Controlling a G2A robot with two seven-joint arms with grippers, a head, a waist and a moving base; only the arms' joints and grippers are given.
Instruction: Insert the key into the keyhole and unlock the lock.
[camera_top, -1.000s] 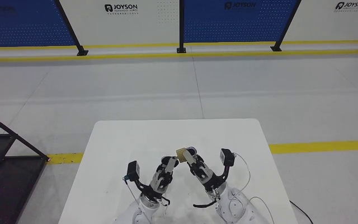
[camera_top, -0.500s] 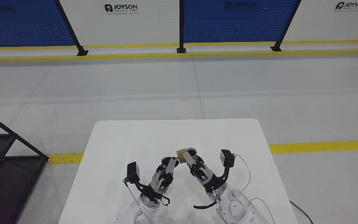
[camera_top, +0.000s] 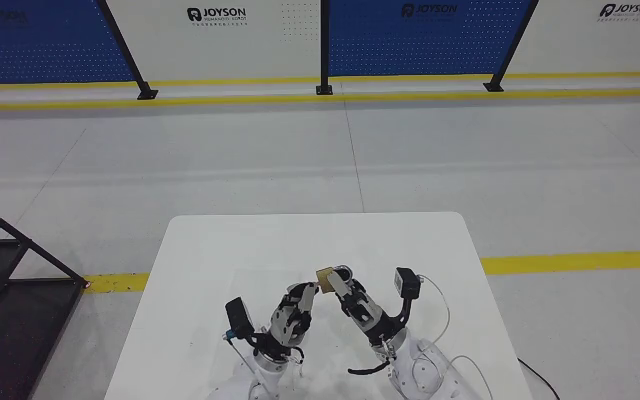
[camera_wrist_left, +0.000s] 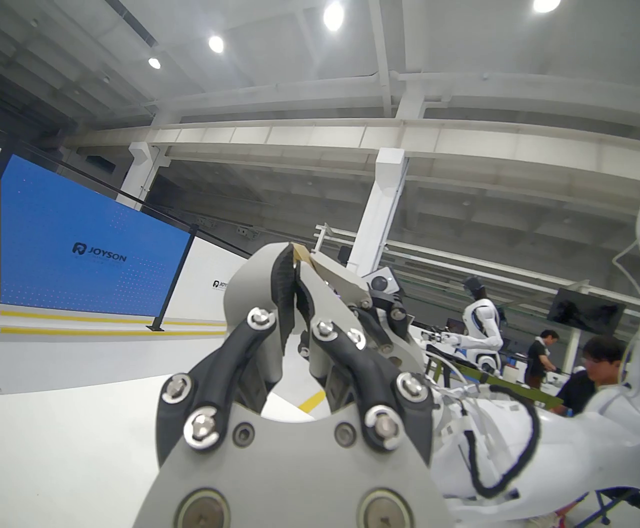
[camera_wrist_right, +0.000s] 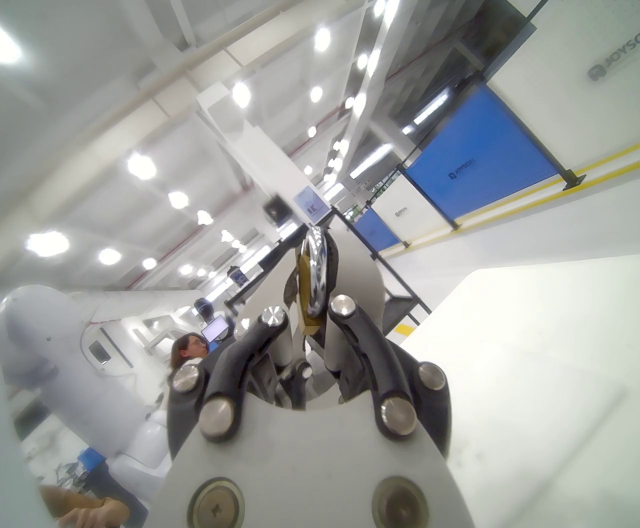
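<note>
As it hangs above the table (camera_top: 200, 260), the left gripper (camera_top: 310, 289) has its jaws pressed together; what they hold I cannot tell. Just beyond, the right gripper (camera_top: 337, 279) clamps tightly the brass lock (camera_top: 324, 272), in the air.

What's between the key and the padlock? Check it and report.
Nothing visible. The left gripper, jaws shut, sits right beside the brass padlock clamped in the right gripper, both held above the table. The key and keyhole are too small to make out.
</note>
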